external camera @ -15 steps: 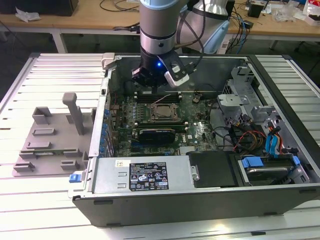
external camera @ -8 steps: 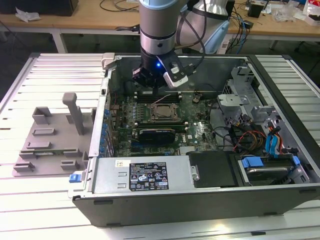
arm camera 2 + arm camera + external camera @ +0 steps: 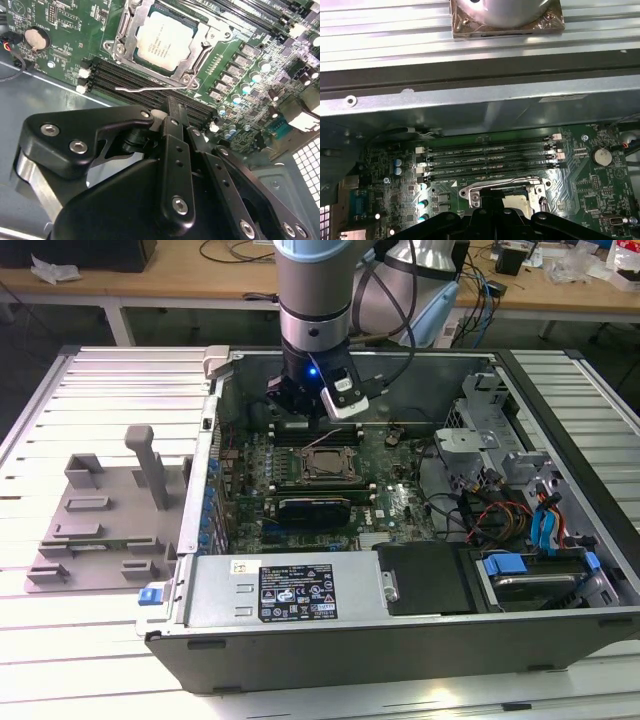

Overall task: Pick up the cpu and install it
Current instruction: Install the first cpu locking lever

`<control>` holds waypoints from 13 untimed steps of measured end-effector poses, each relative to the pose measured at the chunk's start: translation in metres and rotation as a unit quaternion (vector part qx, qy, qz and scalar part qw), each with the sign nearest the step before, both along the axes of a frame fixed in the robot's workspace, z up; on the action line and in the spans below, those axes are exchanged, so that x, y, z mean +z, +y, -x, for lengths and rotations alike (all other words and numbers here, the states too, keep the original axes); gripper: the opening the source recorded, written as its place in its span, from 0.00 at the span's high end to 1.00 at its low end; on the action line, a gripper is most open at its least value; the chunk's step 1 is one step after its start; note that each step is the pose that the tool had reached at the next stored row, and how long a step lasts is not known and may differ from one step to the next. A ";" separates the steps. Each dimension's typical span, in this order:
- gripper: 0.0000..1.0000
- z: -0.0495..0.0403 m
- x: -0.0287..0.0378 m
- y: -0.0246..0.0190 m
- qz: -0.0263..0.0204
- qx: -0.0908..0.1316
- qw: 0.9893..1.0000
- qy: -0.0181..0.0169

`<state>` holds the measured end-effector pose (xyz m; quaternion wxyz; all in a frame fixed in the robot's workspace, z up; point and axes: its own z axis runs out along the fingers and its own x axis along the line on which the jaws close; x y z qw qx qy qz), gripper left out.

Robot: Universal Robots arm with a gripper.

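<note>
1. Arm – reaches down into the open case, which lies on the slatted worktop.
2. Claw – closed, with its fingers pressed together and nothing between them. It hangs over the memory slots, near the far wall of the case. It also appears in the first wrist view.
3. Cpu – seated flat in the socket, near the middle of the motherboard, silver top facing up. It is clear of the claw. It is also visible in the exterior view, and partly hidden behind the claw in the first wrist view.
4. Lever – thin wire sticking up from the socket's corner over the memory slots.
5. Battery – round coin cell on the motherboard, well apart from the socket.
6. Fixture plate – grey, with raised blocks, on the worktop outside the case, towards the exterior view's left edge.
</note>
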<state>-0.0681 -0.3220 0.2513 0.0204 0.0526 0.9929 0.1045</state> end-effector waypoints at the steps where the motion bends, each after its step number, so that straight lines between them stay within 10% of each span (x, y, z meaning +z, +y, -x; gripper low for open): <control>1: 0.89 -0.0001 -0.0006 0.0001 0.000 0.000 1.000 0.000; 13: 0.89 -0.0005 -0.0108 0.0031 0.000 -0.050 0.999 0.000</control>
